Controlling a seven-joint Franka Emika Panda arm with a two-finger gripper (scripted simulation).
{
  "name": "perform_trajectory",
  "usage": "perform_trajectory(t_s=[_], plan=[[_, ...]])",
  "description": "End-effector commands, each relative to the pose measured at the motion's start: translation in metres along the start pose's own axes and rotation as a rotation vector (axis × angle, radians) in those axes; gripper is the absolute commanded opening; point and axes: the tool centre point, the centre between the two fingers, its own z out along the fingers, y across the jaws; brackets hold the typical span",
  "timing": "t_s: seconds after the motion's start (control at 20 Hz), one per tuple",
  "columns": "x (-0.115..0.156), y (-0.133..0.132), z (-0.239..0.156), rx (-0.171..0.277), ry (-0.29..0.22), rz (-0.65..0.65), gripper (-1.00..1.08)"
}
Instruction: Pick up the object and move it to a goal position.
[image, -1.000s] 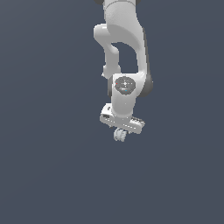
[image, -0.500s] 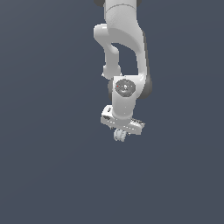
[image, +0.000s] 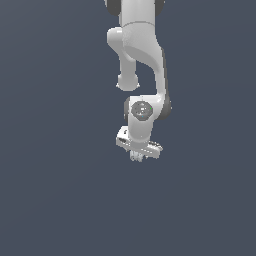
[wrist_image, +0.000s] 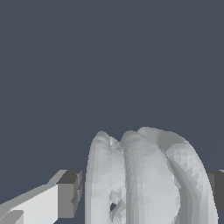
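Observation:
The object (wrist_image: 144, 179) is a pale grey-white ribbed piece like stacked discs. In the wrist view it fills the space between my two fingers (wrist_image: 65, 199), which stand open on either side. In the exterior view my gripper (image: 136, 157) hangs below the white arm, with the object (image: 136, 158) only a tiny pale speck between the short fingertips. The gripper is open around the object. Whether it touches the dark grey floor cannot be told.
A plain dark grey surface (image: 55, 200) lies all around the arm in both views. The white arm (image: 140, 55) comes down from the top of the exterior view. No other objects show.
The wrist and gripper have moved a little downward in the exterior picture, with the object now between the open fingers.

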Motion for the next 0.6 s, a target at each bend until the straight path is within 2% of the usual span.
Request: perform_trajectory(t_s=[0.0,0.05,0.55], plan=[[0.001,-0.0006,0.0019,0.001,0.002,0.0,1.0],[0.001,-0.0006,0.0019,0.001,0.002,0.0,-1.0],[0.0011,-0.0007,0.0013,0.001,0.002,0.0,-1.0]])
